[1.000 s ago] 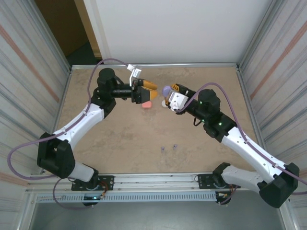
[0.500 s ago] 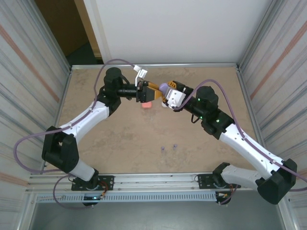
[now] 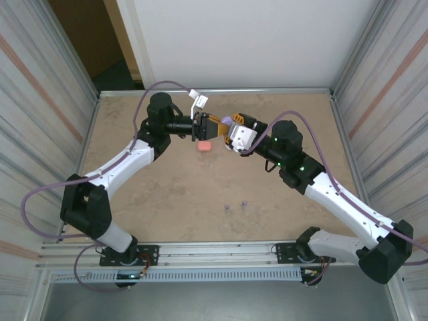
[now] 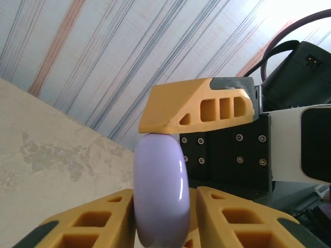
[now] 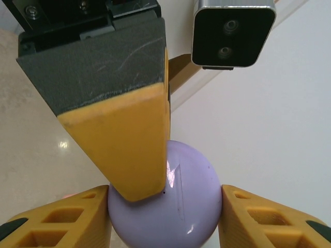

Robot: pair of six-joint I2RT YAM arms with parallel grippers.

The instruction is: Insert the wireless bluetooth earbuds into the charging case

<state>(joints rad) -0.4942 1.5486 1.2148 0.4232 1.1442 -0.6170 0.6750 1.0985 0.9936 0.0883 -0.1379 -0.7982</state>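
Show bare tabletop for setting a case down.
Free: the beige stone-look tabletop between the left arm and the two tiny purple earbuds; also the far right corner beyond the right arm. Crowded: far centre, where left gripper and right gripper meet on the lilac rounded plastic case by the pink rounded case.

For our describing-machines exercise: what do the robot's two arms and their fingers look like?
The left arm and right arm share white tube-like links and chunky black joints. A purple cable loops along each. The fingers are orange-yellow wedges with rectangular cut-outs and dark grey pads. Small green lights glow on the right arm.
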